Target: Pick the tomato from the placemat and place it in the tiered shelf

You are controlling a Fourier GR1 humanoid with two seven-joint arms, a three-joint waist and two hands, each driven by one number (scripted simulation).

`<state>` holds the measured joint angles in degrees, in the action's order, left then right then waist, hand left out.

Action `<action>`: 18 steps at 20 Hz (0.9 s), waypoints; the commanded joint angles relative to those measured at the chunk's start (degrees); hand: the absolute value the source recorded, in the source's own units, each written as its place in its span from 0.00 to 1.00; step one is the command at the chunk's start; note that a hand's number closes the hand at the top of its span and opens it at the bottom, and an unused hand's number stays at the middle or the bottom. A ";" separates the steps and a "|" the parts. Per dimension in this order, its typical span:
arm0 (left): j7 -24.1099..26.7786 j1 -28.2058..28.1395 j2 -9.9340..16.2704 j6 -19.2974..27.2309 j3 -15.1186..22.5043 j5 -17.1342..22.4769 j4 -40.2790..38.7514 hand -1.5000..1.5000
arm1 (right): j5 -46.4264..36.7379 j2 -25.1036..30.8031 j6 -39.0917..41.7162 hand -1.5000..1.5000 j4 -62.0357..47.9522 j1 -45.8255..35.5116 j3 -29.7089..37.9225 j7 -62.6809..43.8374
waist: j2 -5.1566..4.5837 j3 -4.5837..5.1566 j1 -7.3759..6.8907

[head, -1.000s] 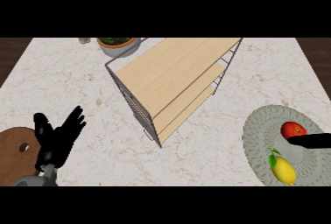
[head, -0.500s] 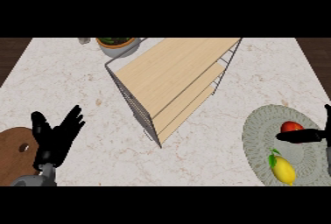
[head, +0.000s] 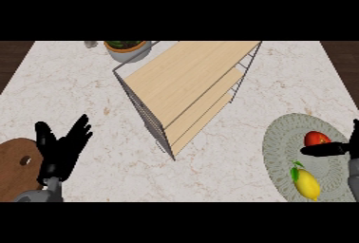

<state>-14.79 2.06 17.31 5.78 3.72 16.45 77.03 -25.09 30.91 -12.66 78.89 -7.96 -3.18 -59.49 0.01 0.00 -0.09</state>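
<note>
The red tomato [head: 317,138] lies on a round grey placemat [head: 280,153] at the right, with a yellow lemon [head: 306,184] nearer to me on the same mat. My right hand [head: 353,151] comes in at the right edge. Its thumb [head: 324,150] stretches leftward just below the tomato and a finger stands up beside the fruit; it is open, and most of it is cut off by the edge. The wire-framed tiered shelf [head: 189,88] with pale wooden boards stands in the middle. My left hand [head: 63,153] rests open at the lower left, fingers up.
A brown wooden board [head: 15,167] with a hole lies at the lower left, under my left forearm. A white pot with a green plant [head: 127,49] stands at the back, just left of the shelf. Bare marble counter runs between shelf and placemat.
My right hand has come further into view at the right edge: its thumb has slid left under the tomato and a finger now shows beside it. The left hand stays still.
</note>
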 commanded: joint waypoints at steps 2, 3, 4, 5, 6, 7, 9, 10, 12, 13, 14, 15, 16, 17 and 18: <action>1.41 2.09 -1.94 -0.75 -1.48 -2.69 -3.04 0.50 | -5.22 -2.62 0.71 0.00 -4.35 -1.47 1.79 0.68 | -0.02 0.01 0.06; 0.48 1.82 -0.90 -2.15 -2.69 -1.45 -3.30 0.50 | -3.47 -3.77 -1.52 0.00 -11.22 -3.87 4.21 6.72 | -0.06 -0.01 -0.09; 0.83 -1.05 -2.74 -0.05 -0.40 -3.76 -0.27 0.50 | -5.84 -4.72 -3.45 0.00 -9.48 -1.73 3.40 5.89 | -0.01 -0.01 -0.08; 0.83 5.02 0.15 -3.44 -5.11 -1.15 -6.60 0.50 | -5.38 -4.48 -2.53 0.00 -11.59 -2.90 3.99 8.06 | -0.07 0.00 0.05; 1.51 0.66 -3.35 -1.22 -1.81 -4.11 -2.56 0.50 | -6.10 -6.27 -2.83 0.00 -10.35 -2.84 4.74 6.52 | -0.01 0.00 -0.01; -2.56 -0.94 -3.25 -0.24 -0.70 -4.18 2.58 0.50 | -5.66 -4.62 -1.28 0.00 -12.74 -5.54 6.12 7.65 | 0.00 -0.01 -0.16; 0.59 1.57 -3.99 -2.12 -3.08 -4.46 -2.47 0.50 | -6.87 -6.28 -2.50 0.00 -12.52 -2.40 6.66 11.48 | -0.01 0.00 0.05; -0.33 0.80 -2.36 -3.94 -4.30 -3.43 -0.75 0.50 | -7.96 -7.08 -2.63 0.00 -16.55 -6.87 6.73 10.71 | -0.03 0.00 -0.13; -0.98 0.87 -4.59 -1.34 -2.36 -5.86 0.00 0.50 | -7.06 -7.42 -4.00 0.00 -21.79 -7.83 8.45 16.08 | -0.05 -0.02 -0.20; -0.79 -1.12 -3.19 -3.72 -4.57 -4.74 0.62 0.50 | -6.71 -6.16 0.37 0.00 -13.37 -5.03 8.44 12.43 | 0.02 0.00 -0.03; -4.07 2.03 -2.89 -1.77 -3.95 -5.05 1.58 0.50 | -6.73 -9.45 -4.51 0.00 -20.23 -4.78 7.42 18.11 | -0.04 -0.03 -0.14; 0.28 1.06 -3.37 -3.73 -4.65 -4.16 -2.19 0.50 | -4.97 -6.47 4.00 1.00 -15.93 -5.70 6.23 14.41 | -0.02 0.01 -0.02; -1.82 2.18 -1.99 -4.04 -4.79 -3.20 -0.46 0.50 | -4.08 -7.15 7.06 1.00 -21.35 -6.14 3.69 19.22 | -0.29 -0.08 -0.93; -1.82 0.88 -1.98 -3.89 -3.87 -4.01 0.46 0.50 | -5.41 -4.50 13.15 1.00 -20.31 -7.36 1.12 16.38 | -0.21 -0.03 -1.42; -0.42 -0.40 -1.14 -5.16 -4.89 -3.74 0.16 0.50 | -5.86 -6.91 7.57 1.00 -22.29 -5.96 2.24 22.00 | -0.14 -0.04 -0.65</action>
<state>-15.68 2.90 14.96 2.21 -0.41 12.40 76.67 -30.66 24.80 -8.14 61.01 -13.80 1.42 -43.32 0.18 0.33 -0.60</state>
